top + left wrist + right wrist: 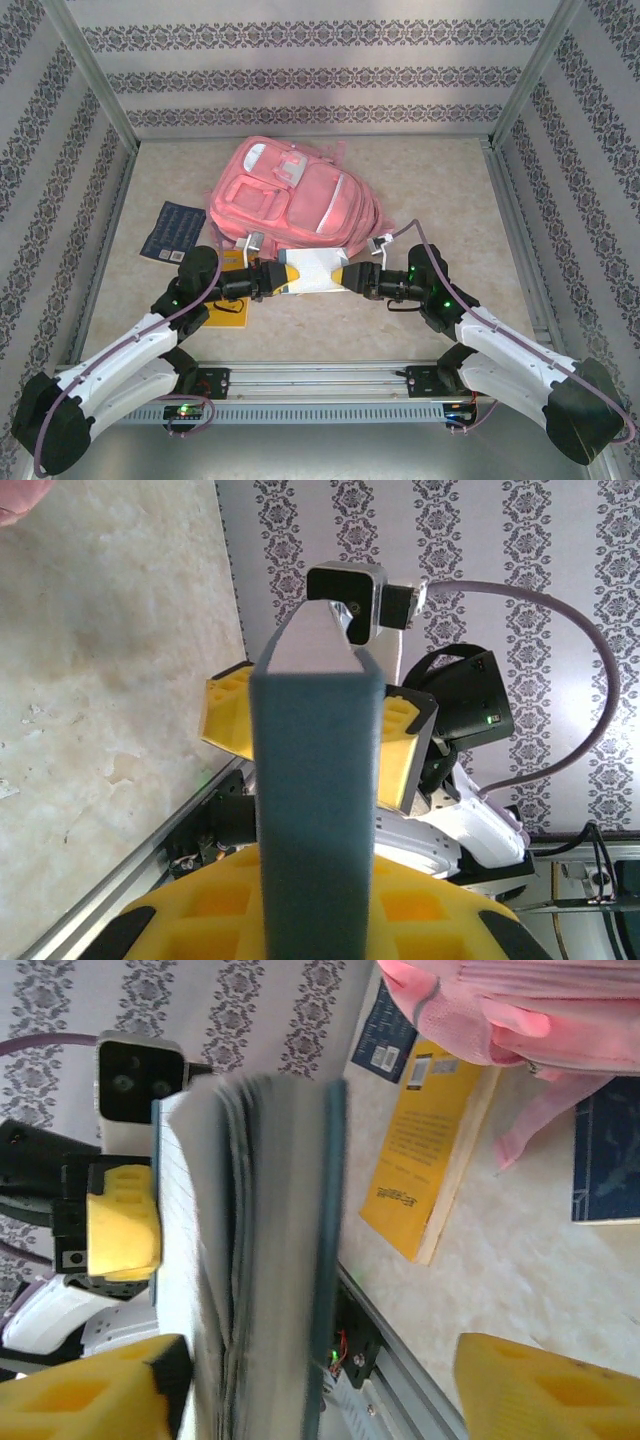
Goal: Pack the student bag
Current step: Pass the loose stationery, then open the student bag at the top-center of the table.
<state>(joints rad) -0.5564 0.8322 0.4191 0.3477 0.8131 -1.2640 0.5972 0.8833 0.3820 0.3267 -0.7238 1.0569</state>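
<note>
The pink student bag (300,195) lies flat at the back middle of the table, and a corner of it (500,1010) shows in the right wrist view. In front of it a book (315,272) with white pages and a teal cover hangs between the two arms. My left gripper (278,277) is shut on its teal spine (315,780), which runs up between the yellow pads (200,920). My right gripper (350,277) straddles the page edge (270,1260). It is open: one pad (100,1385) is beside the pages, the other pad (540,1390) stands well apart.
A yellow book (425,1150) lies on the table under my left arm (170,300). A dark blue booklet (173,232) lies left of the bag. Another dark blue cover (605,1160) lies near the bag's strap. Metal rails and patterned walls ring the table.
</note>
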